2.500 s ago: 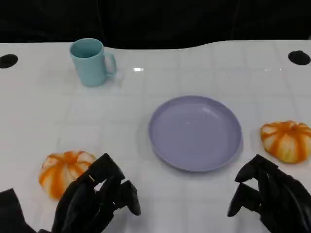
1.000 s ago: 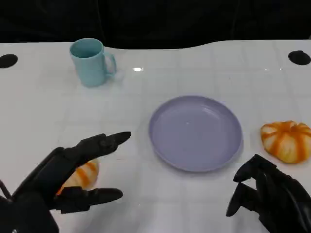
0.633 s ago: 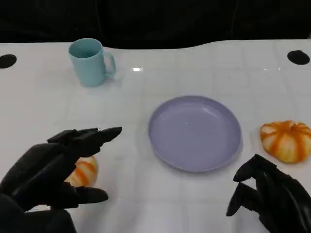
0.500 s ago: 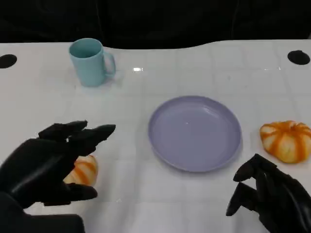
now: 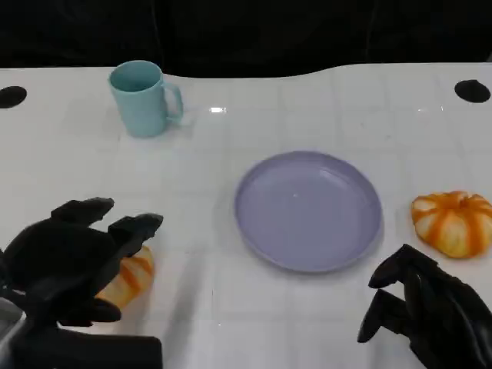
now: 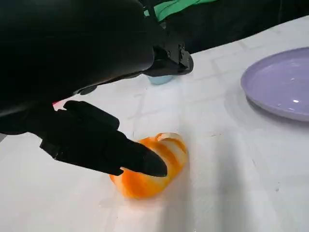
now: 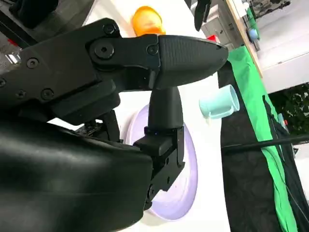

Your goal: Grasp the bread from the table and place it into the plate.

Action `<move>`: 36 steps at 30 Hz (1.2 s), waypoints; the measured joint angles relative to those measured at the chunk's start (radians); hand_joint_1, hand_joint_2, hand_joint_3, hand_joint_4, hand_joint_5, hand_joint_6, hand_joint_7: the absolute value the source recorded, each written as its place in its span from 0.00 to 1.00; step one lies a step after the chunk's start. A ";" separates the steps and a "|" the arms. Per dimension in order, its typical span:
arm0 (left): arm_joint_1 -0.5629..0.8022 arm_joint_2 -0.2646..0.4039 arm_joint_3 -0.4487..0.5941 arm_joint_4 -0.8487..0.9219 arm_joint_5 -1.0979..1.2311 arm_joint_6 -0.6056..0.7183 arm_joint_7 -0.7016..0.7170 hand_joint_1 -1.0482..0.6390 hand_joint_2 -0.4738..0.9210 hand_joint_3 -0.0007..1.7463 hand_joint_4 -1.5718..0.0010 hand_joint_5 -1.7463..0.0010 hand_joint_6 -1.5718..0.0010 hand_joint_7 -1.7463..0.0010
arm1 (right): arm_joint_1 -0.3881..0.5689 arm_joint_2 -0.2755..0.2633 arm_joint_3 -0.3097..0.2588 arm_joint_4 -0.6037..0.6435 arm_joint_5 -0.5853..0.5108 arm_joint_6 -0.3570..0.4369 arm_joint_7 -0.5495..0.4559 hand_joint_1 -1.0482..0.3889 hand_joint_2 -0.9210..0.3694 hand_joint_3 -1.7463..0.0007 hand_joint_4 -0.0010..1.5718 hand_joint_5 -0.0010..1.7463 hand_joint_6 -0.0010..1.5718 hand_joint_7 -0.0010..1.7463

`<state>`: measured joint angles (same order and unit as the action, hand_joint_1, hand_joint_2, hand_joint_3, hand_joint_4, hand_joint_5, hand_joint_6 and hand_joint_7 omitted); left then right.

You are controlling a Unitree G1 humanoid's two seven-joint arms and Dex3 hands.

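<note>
Head view, nearest row: left robot hand (image 5: 73, 261), fingers spread apart, poised over the near-left bread (image 5: 127, 275), holding nothing; orange-and-white striped roll partly covered by the fingers, resting on the white table (image 5: 246, 338). Contact between fingers and bread: cannot tell from this view. Right robot hand (image 5: 427, 311), fingers curled inward on nothing, low over the table at the near right.

Left wrist view: same bread (image 6: 149, 166) lying on the table just beyond a black fingertip (image 6: 145, 163); fingertip at the roll's upper edge, other fingers raised clear above it. Not gripped.

Just beyond the right robot hand, slightly to its outer side: second striped bread (image 5: 453, 223), on the table, apart from the hand, close beside the plate's right edge.

Between the two hands and farther out: lavender plate (image 5: 307, 209), round, shallow, nothing in it. Also seen in the left wrist view as a purple rim (image 6: 280, 82) well apart from the bread, and in the right wrist view (image 7: 186, 179) behind the hand's black shell.

Far beyond the left robot hand: pale blue mug (image 5: 142, 98), upright, handle turned toward the plate side.

Farthest: table's back edge against a dark backdrop (image 5: 246, 31).
</note>
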<state>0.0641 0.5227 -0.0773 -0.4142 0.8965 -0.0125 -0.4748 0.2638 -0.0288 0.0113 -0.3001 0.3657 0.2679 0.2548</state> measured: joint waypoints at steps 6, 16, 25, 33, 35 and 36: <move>-0.006 0.004 -0.005 -0.001 0.002 0.012 -0.004 0.36 0.95 0.00 0.98 0.96 0.89 1.00 | 0.000 0.000 0.000 0.000 0.000 0.000 0.000 0.37 0.00 0.70 0.41 1.00 0.27 0.98; -0.213 0.006 -0.156 0.309 0.074 0.078 -0.068 0.38 0.93 0.00 0.98 0.97 0.92 1.00 | 0.006 0.000 0.004 -0.003 -0.001 0.001 -0.002 0.36 0.00 0.71 0.41 1.00 0.28 0.98; -0.315 -0.015 -0.238 0.547 0.068 0.087 -0.008 0.35 0.92 0.00 0.99 0.98 0.93 1.00 | 0.008 0.001 0.008 -0.002 -0.001 -0.002 -0.001 0.36 0.00 0.70 0.41 1.00 0.28 0.98; -0.372 -0.030 -0.281 0.688 0.031 0.071 0.076 0.36 0.94 0.00 0.94 0.96 0.89 0.99 | 0.010 0.002 0.008 -0.003 0.002 0.000 -0.002 0.36 0.00 0.71 0.40 1.00 0.28 0.98; -0.391 -0.033 -0.292 0.730 0.016 0.054 0.102 0.37 0.94 0.01 0.92 0.95 0.88 0.99 | 0.010 0.002 0.008 -0.003 0.002 0.001 -0.002 0.36 0.00 0.71 0.40 1.00 0.28 0.98; -0.401 -0.035 -0.297 0.756 0.006 0.044 0.117 0.38 0.95 0.01 0.91 0.94 0.88 0.98 | 0.010 0.002 0.008 -0.003 0.002 0.001 -0.002 0.36 0.00 0.71 0.40 1.00 0.28 0.98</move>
<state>-0.3371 0.4874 -0.3747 0.3418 0.9025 0.0315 -0.3577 0.2736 -0.0269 0.0191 -0.3028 0.3677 0.2686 0.2528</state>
